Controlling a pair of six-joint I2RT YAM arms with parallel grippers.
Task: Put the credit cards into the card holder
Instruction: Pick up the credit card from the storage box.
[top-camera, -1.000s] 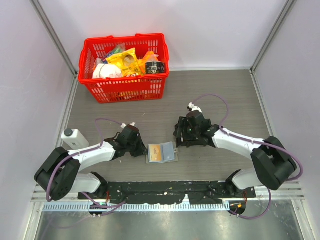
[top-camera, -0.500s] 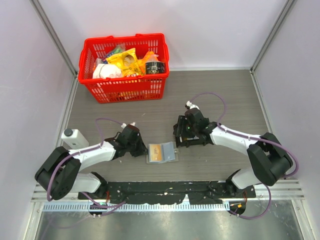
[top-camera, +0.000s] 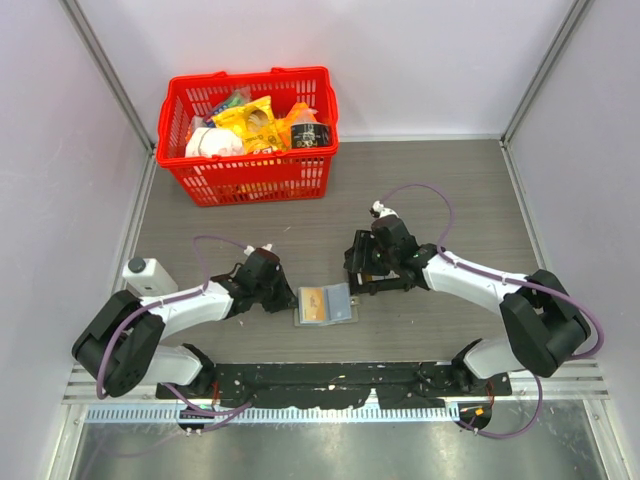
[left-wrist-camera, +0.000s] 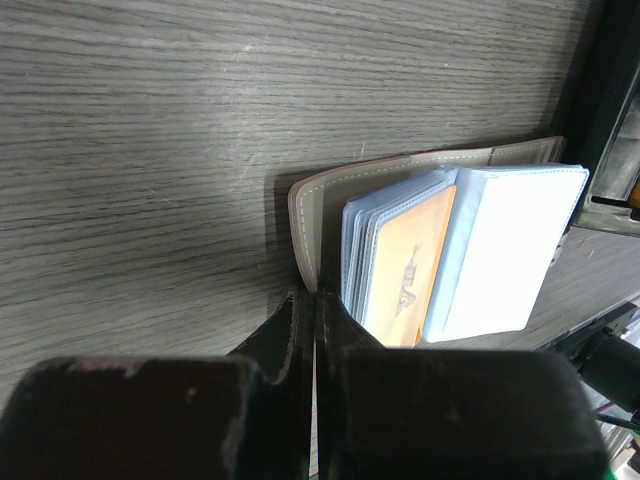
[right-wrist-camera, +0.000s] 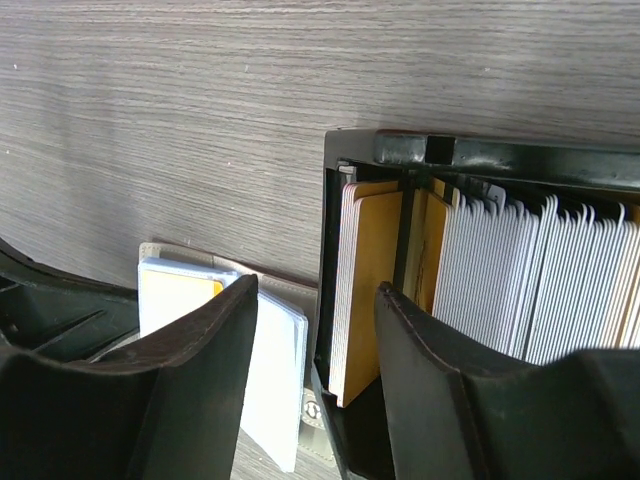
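Right wrist view shows your right gripper (right-wrist-camera: 318, 300) spread, straddling the orange credit cards (right-wrist-camera: 372, 280) at the black tray's (right-wrist-camera: 500, 155) left end, mid-frame. Your left gripper (left-wrist-camera: 315, 305) pinches the card holder (right-wrist-camera: 275, 345), lower left. Closing may grab several cards or snag the tray wall.

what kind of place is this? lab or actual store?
Probably a lab test cell, not a store: pale walls box in a wood-grain table, the left arm and right arm are bolted to a rail at its edge, and the red basket of packaged goods and the card holder look like props.
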